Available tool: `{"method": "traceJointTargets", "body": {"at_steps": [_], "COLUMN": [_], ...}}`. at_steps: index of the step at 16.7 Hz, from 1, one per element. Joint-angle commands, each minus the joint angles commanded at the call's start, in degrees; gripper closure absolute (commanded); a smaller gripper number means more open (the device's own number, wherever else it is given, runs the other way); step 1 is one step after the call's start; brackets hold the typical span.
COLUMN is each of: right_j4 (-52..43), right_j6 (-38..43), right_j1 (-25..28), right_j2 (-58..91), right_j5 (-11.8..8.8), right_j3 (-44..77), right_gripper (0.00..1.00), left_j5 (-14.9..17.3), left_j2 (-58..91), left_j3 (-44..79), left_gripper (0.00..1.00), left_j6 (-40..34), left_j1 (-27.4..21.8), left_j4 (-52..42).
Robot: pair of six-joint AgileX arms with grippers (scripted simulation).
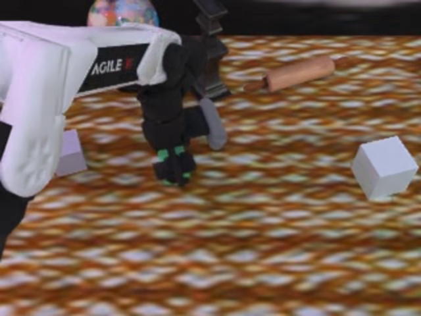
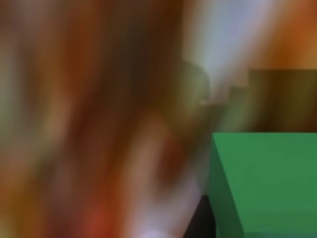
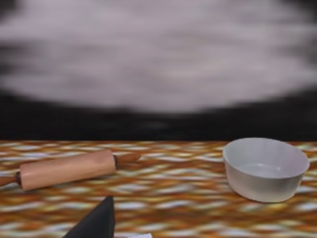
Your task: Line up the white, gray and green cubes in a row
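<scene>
My left gripper (image 1: 172,164) points down over the table's left-middle, shut on the green cube (image 1: 162,154), which shows only as small green patches between the dark fingers. In the left wrist view the green cube (image 2: 267,183) fills the near corner. The gray cube (image 1: 70,153) sits at the left, partly hidden behind my left arm. Far to the right, the white cube (image 1: 385,166) stands alone on the table. My right arm is out of the top view.
A wooden rolling pin (image 1: 297,73) lies at the back, right of a black stand (image 1: 212,46). A colourful ball (image 1: 123,12) sits at the back left. The right wrist view shows the rolling pin (image 3: 67,169) and a white bowl (image 3: 265,168).
</scene>
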Motion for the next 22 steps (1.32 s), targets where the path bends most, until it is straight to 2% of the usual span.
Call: {"method": "traceJointTargets", "body": {"at_steps": [6,13,17,22], "right_j4": [0.00,0.00,0.00,0.00], "right_j6": [0.00,0.00,0.00,0.00], "right_j1": [0.00,0.00,0.00,0.00], "right_j2": [0.00,0.00,0.00,0.00], "right_j5": [0.00,0.00,0.00,0.00], "right_j3": [0.00,0.00,0.00,0.00], "right_gripper": [0.00,0.00,0.00,0.00], "left_j5": [-0.03,-0.08,-0.31,-0.39], "left_j2": [-3.71,-4.16,-5.23,-7.32], "left_j3": [6.82,7.35,6.75,5.18], "left_gripper": [1.00,1.00,1.00,1.00], "left_j6": [-0.10,-0.40,-3.94,-9.86], "left_j1": [0.91,-0.20,-8.22,-23.16], "left_j4": [-10.99,-11.74,-12.22,-13.01]}}
